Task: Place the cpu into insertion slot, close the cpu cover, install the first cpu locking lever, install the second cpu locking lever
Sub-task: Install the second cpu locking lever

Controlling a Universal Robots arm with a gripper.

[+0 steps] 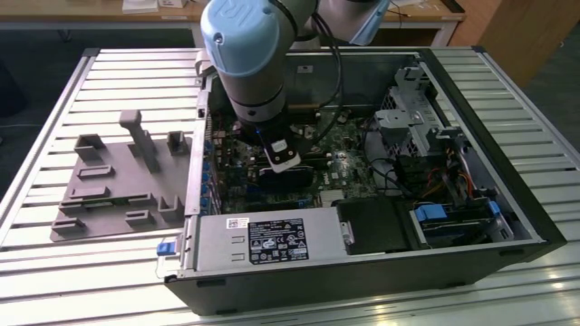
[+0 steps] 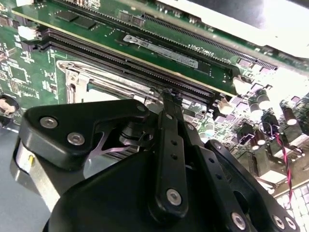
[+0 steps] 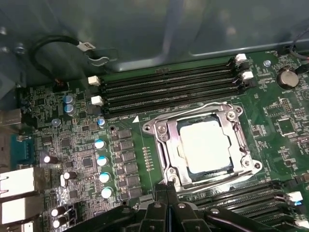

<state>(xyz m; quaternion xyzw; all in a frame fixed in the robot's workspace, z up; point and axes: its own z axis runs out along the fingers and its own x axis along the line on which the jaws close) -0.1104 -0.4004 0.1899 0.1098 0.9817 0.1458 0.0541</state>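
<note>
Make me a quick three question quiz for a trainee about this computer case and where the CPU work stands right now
1. True or false: in the first wrist view, the cpu already lies in the insertion slot with the cpu cover down around it.
2. In the exterior view, what lies on the table at that view's left of the computer case?
A. a keyboard
B. a grey fixture plate
C. a monitor
3. Fill in: the gripper hangs just beside the socket, next to long black ______ slots.

Key: 1 true; 2 B; 3 memory.
</note>
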